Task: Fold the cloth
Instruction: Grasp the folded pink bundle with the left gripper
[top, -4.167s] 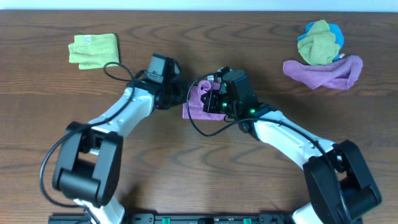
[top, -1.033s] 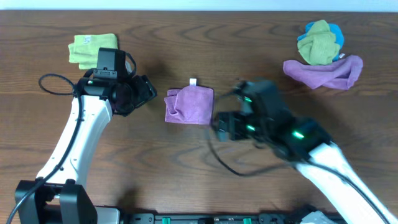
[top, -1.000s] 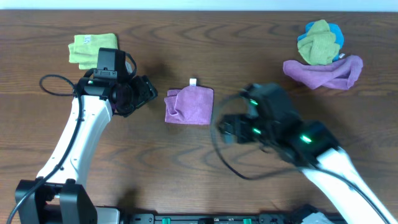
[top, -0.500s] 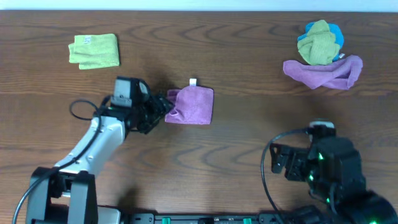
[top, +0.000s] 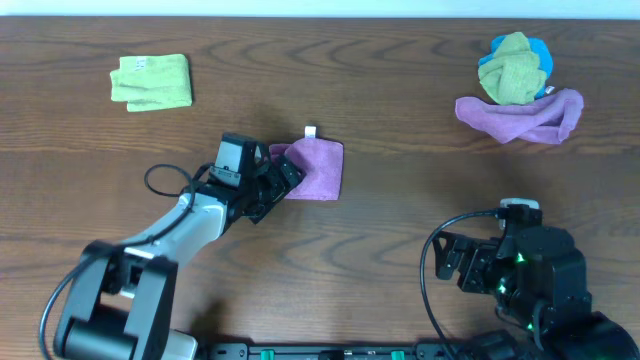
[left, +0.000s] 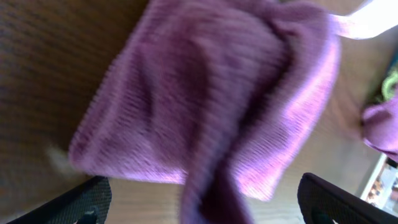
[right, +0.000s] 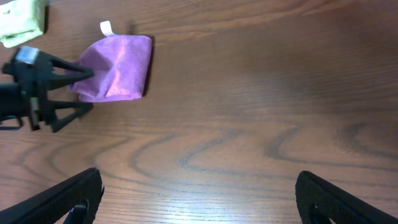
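**Right pincer** (right: 199, 196): is hanging nearest the robot, well apart from the cloth (top: 318, 168) and off to its right. The jaws are standing wide and are holding nothing.

**Left pincer** (top: 283, 180): is sitting at the cloth's left edge. In the wrist view its fingertips (left: 87, 199) are standing far apart on either side of a rumpled flap, gripping nothing.

**Cloth**: purple, is lying on the table (top: 400, 220) as a small folded rectangle. A white tag (top: 311, 131) is poking out at its far edge. The left edge is bunching; the right edge is lying straight.

**Handling note**: by its shape, the fold is looking nearly finished, with the bunched side wanting tidying. The pincer should be closing on the loose top layer only, keeping low and carrying it toward the straight edge. The risk is the whole bundle sliding along.

**Lime-green cloth** (top: 152, 81): is lying folded beyond the cloth, well to its left.

**Second purple cloth** (top: 520, 117): is lying rumpled beyond the cloth, well to its right, with a green-and-blue bundle (top: 512, 65) touching its far side.
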